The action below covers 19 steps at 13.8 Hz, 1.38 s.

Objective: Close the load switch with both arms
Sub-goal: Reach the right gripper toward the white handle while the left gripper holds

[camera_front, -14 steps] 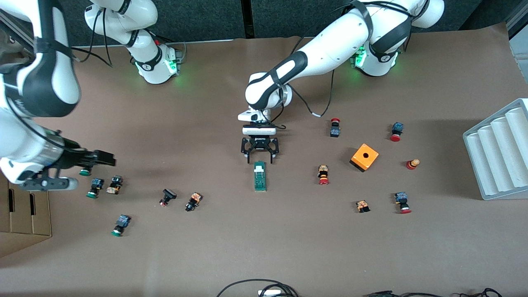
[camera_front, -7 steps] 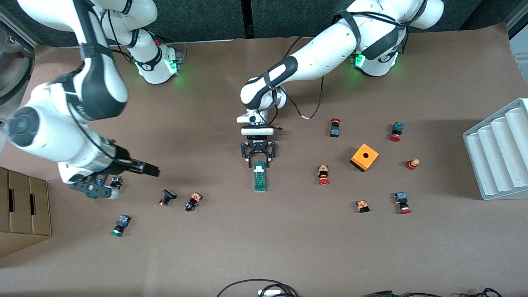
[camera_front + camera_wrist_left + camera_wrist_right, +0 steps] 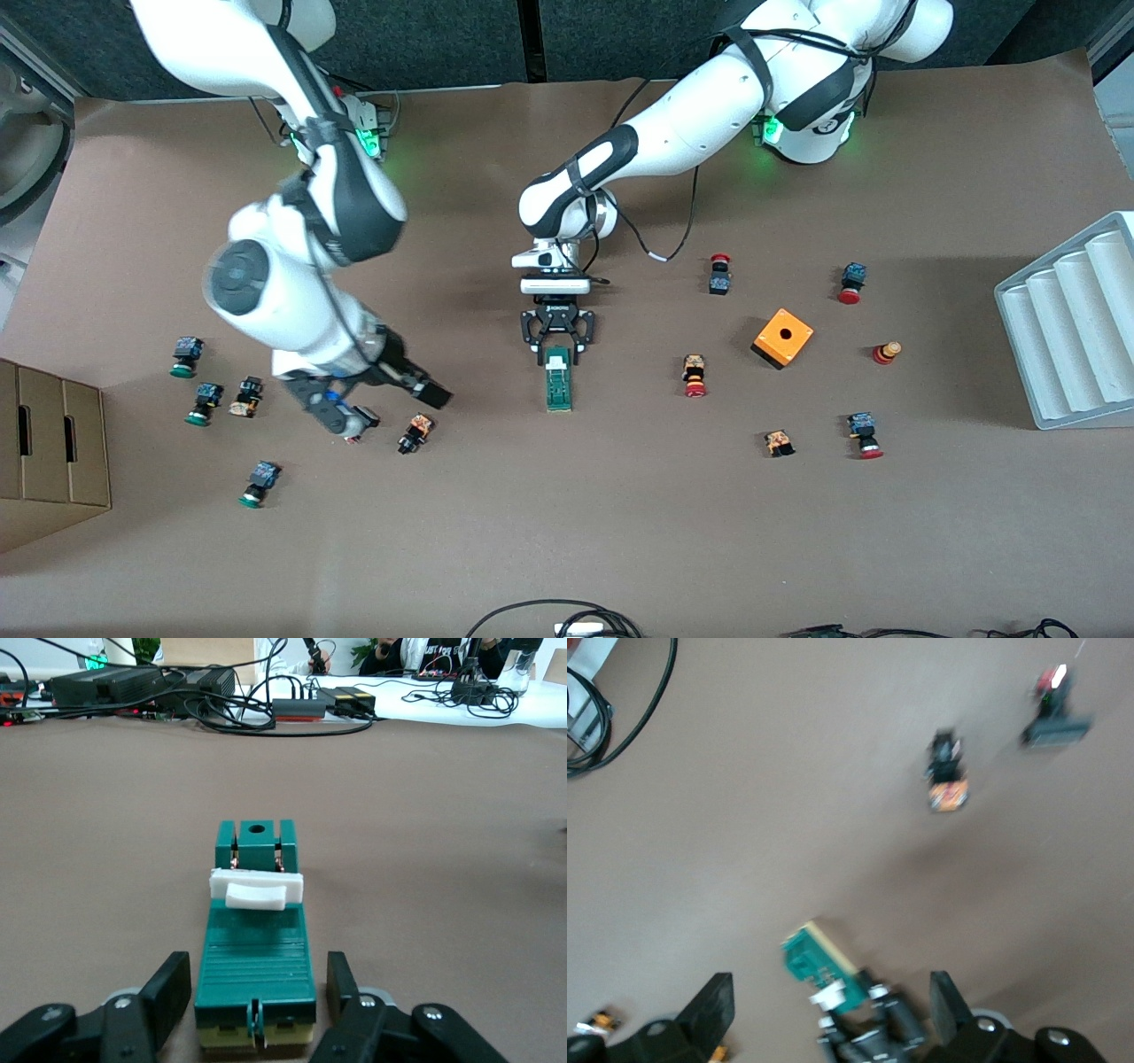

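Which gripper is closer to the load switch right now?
Left. The left gripper straddles the load switch's white end, jaws open; the right gripper hangs over buttons toward the right arm's end.

Green load switch (image 3: 558, 379) (flat, apparently mid-table)

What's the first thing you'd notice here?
Probably the green load switch in the middle of the table, with the left gripper open around its end farthest from the front camera. Next, the big right arm, its open right gripper over small buttons toward its end of the table. The orange box stands out too.
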### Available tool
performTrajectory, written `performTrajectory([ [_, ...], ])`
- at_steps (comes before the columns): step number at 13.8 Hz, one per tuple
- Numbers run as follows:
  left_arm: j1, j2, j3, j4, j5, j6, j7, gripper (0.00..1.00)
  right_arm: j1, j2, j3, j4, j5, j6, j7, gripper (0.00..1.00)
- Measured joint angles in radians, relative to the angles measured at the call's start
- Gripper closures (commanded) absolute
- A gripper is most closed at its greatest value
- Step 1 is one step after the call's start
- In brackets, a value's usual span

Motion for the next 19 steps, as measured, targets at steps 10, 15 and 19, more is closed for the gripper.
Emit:
performTrajectory([
  [10, -0.027, 0.01, 0.008, 0.002, 0.002, -0.044, -0.007, 0.29, 0.179, 0.159, 0.0, 0.017, 0.05, 0.2, 0.627, 0.03],
  [15, -0.043, 0.022, 0.011, 0.007, 0.007, -0.083, -0.022, 0.28, 0.235, 0.211, 0.0, 0.002, 0.055, 0.235, 0.732, 0.16],
  [19, -0.046, 0.024, 0.013, 0.007, 0.01, -0.088, -0.026, 0.28, 0.239, 0.222, 0.003, -0.036, 0.055, 0.265, 0.733, 0.26],
])
